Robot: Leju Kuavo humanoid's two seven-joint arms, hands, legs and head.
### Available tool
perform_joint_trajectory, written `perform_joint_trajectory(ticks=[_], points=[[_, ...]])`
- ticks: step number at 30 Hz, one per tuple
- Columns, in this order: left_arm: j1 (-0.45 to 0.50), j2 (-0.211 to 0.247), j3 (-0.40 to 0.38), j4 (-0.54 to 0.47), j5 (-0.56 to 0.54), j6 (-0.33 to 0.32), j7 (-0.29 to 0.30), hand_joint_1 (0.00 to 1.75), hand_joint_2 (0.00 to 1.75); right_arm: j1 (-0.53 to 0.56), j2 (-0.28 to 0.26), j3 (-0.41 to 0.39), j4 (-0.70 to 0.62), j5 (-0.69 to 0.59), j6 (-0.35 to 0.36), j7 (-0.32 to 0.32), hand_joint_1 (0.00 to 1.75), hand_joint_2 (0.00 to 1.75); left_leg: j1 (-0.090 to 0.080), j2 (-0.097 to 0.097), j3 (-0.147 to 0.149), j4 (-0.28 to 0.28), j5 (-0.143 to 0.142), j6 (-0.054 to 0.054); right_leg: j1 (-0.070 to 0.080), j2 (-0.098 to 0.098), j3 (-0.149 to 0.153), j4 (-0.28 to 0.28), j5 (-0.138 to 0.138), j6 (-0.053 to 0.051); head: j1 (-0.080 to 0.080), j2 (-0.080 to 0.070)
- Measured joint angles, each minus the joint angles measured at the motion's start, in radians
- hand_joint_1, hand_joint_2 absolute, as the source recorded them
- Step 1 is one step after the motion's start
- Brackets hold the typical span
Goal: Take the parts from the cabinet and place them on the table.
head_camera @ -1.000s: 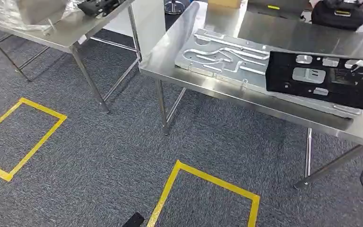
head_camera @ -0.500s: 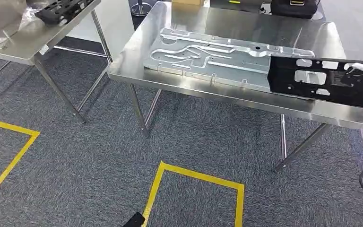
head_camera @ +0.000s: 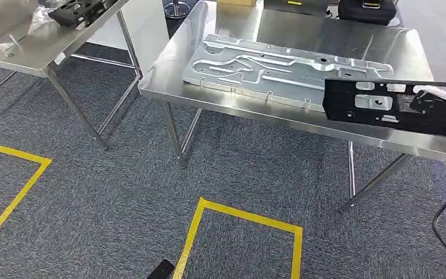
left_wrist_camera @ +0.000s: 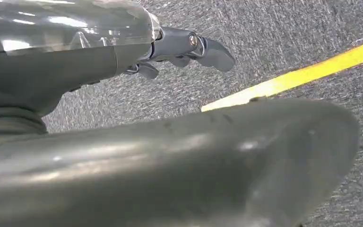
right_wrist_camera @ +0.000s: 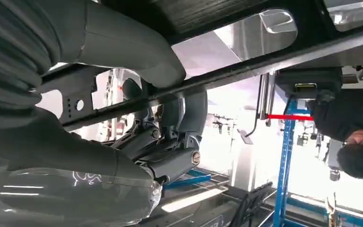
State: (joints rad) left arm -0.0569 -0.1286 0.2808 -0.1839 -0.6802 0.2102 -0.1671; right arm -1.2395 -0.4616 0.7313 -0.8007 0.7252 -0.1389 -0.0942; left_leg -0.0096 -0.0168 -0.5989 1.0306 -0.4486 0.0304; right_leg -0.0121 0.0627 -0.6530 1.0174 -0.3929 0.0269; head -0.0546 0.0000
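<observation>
— Since half a second ago, what has been shifted?

— Little of the things themselves: the whole head view has been swung slightly, and the black bracket (head_camera: 395, 107) is now seen a touch lower against the table's (head_camera: 302, 29) near edge, with its free end reaching further toward the left.

— How is the bracket held?

— It is gripped by the right hand (right_wrist_camera: 170, 127), fingers (right_wrist_camera: 191, 113) curled over a rail and thumb pressed from the other side. It is carried level above the table's near right corner, overlapping the silver plate (head_camera: 279, 64) lying there.

— And the left hand (left_wrist_camera: 179, 49)?

— It is hung over the carpet (head_camera: 93, 192) near a yellow line (left_wrist_camera: 293, 80); its fingers (left_wrist_camera: 212, 52) are stretched out, and nothing is held.

— Farther off?

— A second table (head_camera: 29, 43) is seen at left.
</observation>
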Motion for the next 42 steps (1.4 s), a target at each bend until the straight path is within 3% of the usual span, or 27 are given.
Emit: perform_joint_trajectory(ticks=[7,12,14,16,18,19,21,22,23,24,26,27,28,29,30,31,32,33,34,35,36,38,39,40,41,42], points=[[0.0,0.0,0.006,0.0,0.002,0.001,0.018,0.0,0.0,0.0,0.0,-0.014,-0.003,0.0,0.004,-0.006,1.75,1.75,0.0,0.0,0.0,0.0,0.0,0.0,0.0,0.0,0.0,0.0,0.0,0.0,0.0,0.0],[0.0,0.0,0.011,0.0,0.001,-0.006,0.03,0.0,0.0,0.001,0.002,-0.016,-0.002,0.001,0.009,-0.011,1.75,1.75,-0.005,-0.001,-0.003,0.005,-0.002,0.007,-0.005,0.0,-0.001,-0.002,0.002,0.006,0.0,0.0],[-0.002,0.0,0.011,0.0,-0.001,-0.009,0.032,0.0,0.0,0.001,0.0,-0.02,-0.003,0.001,0.009,-0.014,1.75,1.75,-0.008,0.0,-0.002,0.0,-0.001,0.012,-0.008,0.002,0.0,-0.009,0.004,0.012,0.0,0.0],[-0.003,-0.001,0.011,0.0,-0.002,-0.009,0.033,0.0,0.0,0.005,-0.011,-0.023,-0.006,0.001,0.009,-0.015,1.75,1.75,0.0,0.001,0.013,-0.019,-0.01,0.031,-0.003,0.0,-0.002,0.016,0.017,0.02,0.0,0.0],[-0.002,-0.002,0.011,0.0,-0.002,-0.009,0.034,0.0,0.0,0.008,-0.019,-0.032,-0.015,0.002,0.009,-0.016,1.75,1.75,0.003,0.007,0.029,-0.025,-0.013,0.036,-0.003,-0.041,-0.024,0.062,-0.013,0.026,0.0,0.0],[-0.002,-0.002,0.011,0.0,-0.002,-0.009,0.034,0.0,0.0,0.007,-0.023,-0.036,-0.02,0.001,0.01,-0.016,1.75,1.75,0.003,0.012,0.034,-0.025,-0.016,0.037,-0.004,-0.047,-0.06,0.127,-0.047,0.032,0.0,0.0],[-0.001,-0.002,0.011,0.0,-0.003,-0.01,0.034,0.0,0.0,0.012,-0.029,-0.037,-0.022,0.001,0.015,-0.017,1.75,1.75,0.005,0.02,0.046,-0.025,-0.026,0.032,-0.012,-0.05,-0.139,0.263,-0.097,0.042,0.0,0.0],[0.0,-0.002,0.011,0.0,-0.003,-0.01,0.035,0.0,0.0,0.016,-0.033,-0.037,-0.022,0.0,0.019,-0.017,1.75,1.75,0.01,0.024,0.055,-0.024,-0.032,0.024,-0.016,-0.052,-0.165,0.298,-0.099,0.044,0.0,0.0],[0.001,-0.002,0.011,0.0,-0.003,-0.011,0.036,0.0,0.0,0.021,-0.037,-0.037,-0.024,0.0,0.023,-0.017,1.75,1.75,0.015,0.027,0.067,-0.024,-0.042,0.018,-0.021,-0.053,-0.165,0.279,-0.075,0.047,0.0,0.0],[0.001,-0.003,0.011,0.0,-0.003,-0.01,0.036,0.0,0.0,0.022,-0.04,-0.038,-0.029,-0.001,0.025,-0.018,1.75,1.75,0.02,0.029,0.082,-0.023,-0.053,0.01,-0.025,-0.058,-0.142,0.218,-0.043,0.051,0.0,0.0],[0.0,-0.004,0.011,0.0,-0.004,-0.01,0.036,0.0,0.0,0.022,-0.047,-0.043,-0.036,-0.004,0.027,-0.019,1.75,1.75,0.029,0.034,0.114,-0.023,-0.081,-0.006,-0.038,-0.078,-0.066,0.047,0.038,0.066,0.0,0.0],[0.001,-0.003,0.011,0.0,-0.004,-0.01,0.036,0.0,0.0,0.023,-0.051,-0.043,-0.035,-0.005,0.029,-0.019,1.75,1.75,0.027,0.04,0.127,-0.019,-0.096,-0.017,-0.036,-0.095,-0.054,-0.005,0.075,0.064,0.0,0.0],[-0.002,-0.003,0.011,0.0,-0.004,-0.009,0.035,0.0,0.0,0.022,-0.051,-0.043,-0.036,-0.006,0.031,-0.019,1.75,1.75,0.027,0.041,0.13,-0.029,-0.102,-0.025,-0.026,-0.091,-0.05,-0.003,0.033,0.038,0.001,0.0],[-0.002,-0.004,0.011,0.0,-0.004,-0.008,0.035,0.0,0.0,0.023,-0.054,-0.043,-0.041,-0.006,0.035,-0.02,1.75,1.75,0.028,0.046,0.136,-0.041,-0.109,-0.034,-0.02,-0.085,-0.046,0.001,0.041,0.025,-0.002,0.0],[-0.002,-0.004,0.011,0.0,-0.003,-0.008,0.035,0.0,0.0,0.026,-0.057,-0.045,-0.043,-0.006,0.037,-0.017,1.75,1.75,0.026,0.047,0.159,-0.033,-0.101,-0.045,-0.022,-0.074,-0.04,-0.002,0.03,0.015,-0.001,0.0],[-0.003,-0.004,0.011,0.0,-0.002,-0.005,0.034,0.0,0.0,0.022,-0.057,-0.045,-0.044,-0.006,0.04,-0.015,1.75,1.75,0.027,0.046,0.148,-0.009,-0.079,-0.053,-0.025,-0.074,-0.028,-0.002,0.02,0.005,-0.002,0.0],[-0.005,-0.004,0.011,0.0,-0.002,-0.005,0.034,0.0,0.0,0.021,-0.056,-0.045,-0.048,-0.005,0.042,-0.015,1.75,1.75,0.03,0.042,0.11,0.052,-0.051,-0.056,-0.027,-0.071,-0.013,-0.007,0.013,-0.005,-0.002,0.0],[-0.005,-0.004,0.011,0.0,-0.002,-0.004,0.032,0.0,0.0,0.017,-0.056,-0.045,-0.049,-0.002,0.045,-0.014,1.75,1.75,0.031,0.033,0.056,0.142,-0.008,-0.059,-0.026,-0.071,0.003,-0.01,0.0,-0.013,-0.002,0.0],[-0.005,-0.004,0.012,0.0,-0.002,-0.004,0.032,0.0,0.0,0.014,-0.051,-0.044,-0.048,0.002,0.051,-0.014,1.75,1.75,0.03,0.03,0.0,0.214,-0.002,-0.06,-0.023,-0.067,0.018,-0.013,-0.012,-0.018,-0.002,0.0],[-0.004,-0.004,0.012,0.0,-0.005,-0.003,0.032,0.0,0.0,0.013,-0.045,-0.041,-0.042,0.006,0.061,-0.014,1.75,1.75,0.03,0.028,-0.053,0.27,-0.039,-0.06,-0.019,-0.062,0.04,-0.017,-0.028,-0.023,-0.002,0.0],[0.0,-0.004,0.014,0.0,-0.007,-0.003,0.032,0.0,0.0,0.012,-0.038,-0.038,-0.036,0.013,0.072,-0.016,1.75,1.75,0.027,0.028,-0.092,0.292,-0.101,-0.055,-0.015,-0.059,0.063,-0.02,-0.045,-0.027,-0.002,0.0],[0.005,-0.004,0.015,0.0,-0.02,-0.001,0.035,0.0,0.0,-0.003,-0.016,-0.029,-0.014,0.03,0.091,-0.02,1.75,1.75,0.021,0.027,-0.137,0.27,-0.225,-0.048,-0.006,-0.047,0.108,-0.022,-0.068,-0.03,-0.002,0.0],[0.004,-0.004,0.015,0.0,-0.024,0.001,0.037,0.0,0.0,-0.018,0.0,-0.024,0.002,0.043,0.099,-0.021,1.75,1.75,0.015,0.026,-0.149,0.232,-0.248,-0.039,-0.001,-0.043,0.128,-0.022,-0.085,-0.032,-0.002,0.0],[0.002,-0.004,0.015,0.0,-0.034,0.004,0.037,0.0,0.0,-0.039,0.025,-0.013,0.027,0.062,0.11,-0.018,1.75,1.75,0.007,0.024,-0.156,0.166,-0.214,-0.021,0.008,-0.038,0.153,-0.022,-0.105,-0.035,-0.002,0.0],[0.001,-0.004,0.015,0.0,-0.041,0.004,0.037,0.0,0.0,-0.056,0.045,-0.004,0.048,0.078,0.119,-0.016,1.75,1.75,-0.003,0.019,-0.158,0.095,-0.11,0.002,0.015,-0.038,0.174,-0.022,-0.122,-0.037,-0.002,0.0],[0.004,0.0,0.015,0.0,-0.04,0.004,0.037,0.0,0.0,-0.067,0.06,0.008,0.081,0.091,0.126,-0.014,1.75,1.75,-0.018,0.006,-0.156,0.006,0.089,0.031,0.011,-0.036,0.182,-0.027,-0.141,-0.041,-0.002,0.0]])
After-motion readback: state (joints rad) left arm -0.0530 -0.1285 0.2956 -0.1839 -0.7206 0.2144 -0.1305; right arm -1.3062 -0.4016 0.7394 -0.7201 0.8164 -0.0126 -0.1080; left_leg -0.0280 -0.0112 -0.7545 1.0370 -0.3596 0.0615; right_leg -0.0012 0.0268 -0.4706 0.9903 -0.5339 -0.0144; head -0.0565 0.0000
